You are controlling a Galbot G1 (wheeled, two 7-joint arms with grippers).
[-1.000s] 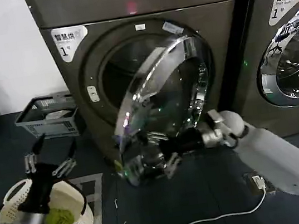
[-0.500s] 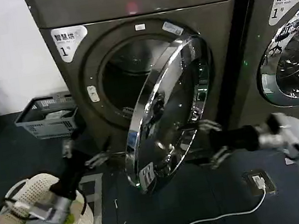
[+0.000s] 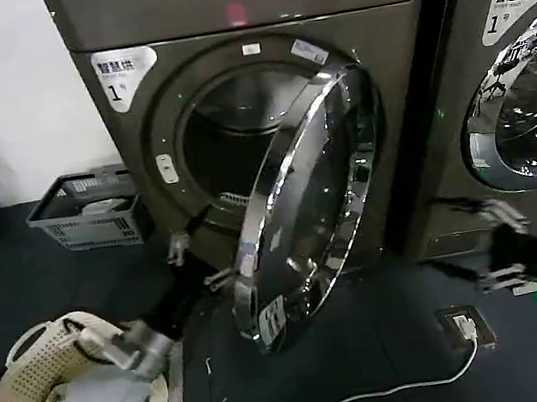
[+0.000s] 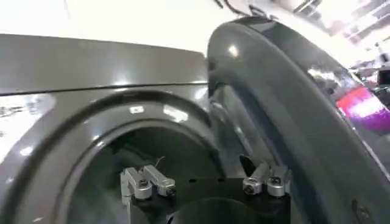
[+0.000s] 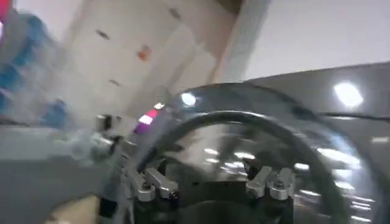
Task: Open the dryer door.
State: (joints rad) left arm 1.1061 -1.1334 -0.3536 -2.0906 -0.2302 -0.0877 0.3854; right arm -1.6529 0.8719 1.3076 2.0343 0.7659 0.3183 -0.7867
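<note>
That big round chrome-rimmed, dark-glass dryer door [image 3: 305,206] looks heavy and slick, so my empty, spread left gripper [image 3: 189,265] should push its rim at 8 o'clock, right gripper [image 3: 487,239] spread too.

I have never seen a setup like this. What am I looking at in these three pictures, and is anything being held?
A two-armed robot faces a dryer. The wide picture comes from its head camera; the other two come from cameras on its wrists. The dryer door, round with a chrome rim, stands partly open. The left gripper, fingers open, reaches toward the gap beside the door's lower edge. The right gripper, also open, hangs off to the side near the twin machine's door. Neither holds anything. On the floor sit a grey basket, a cream laundry basket and a white cable.
</note>
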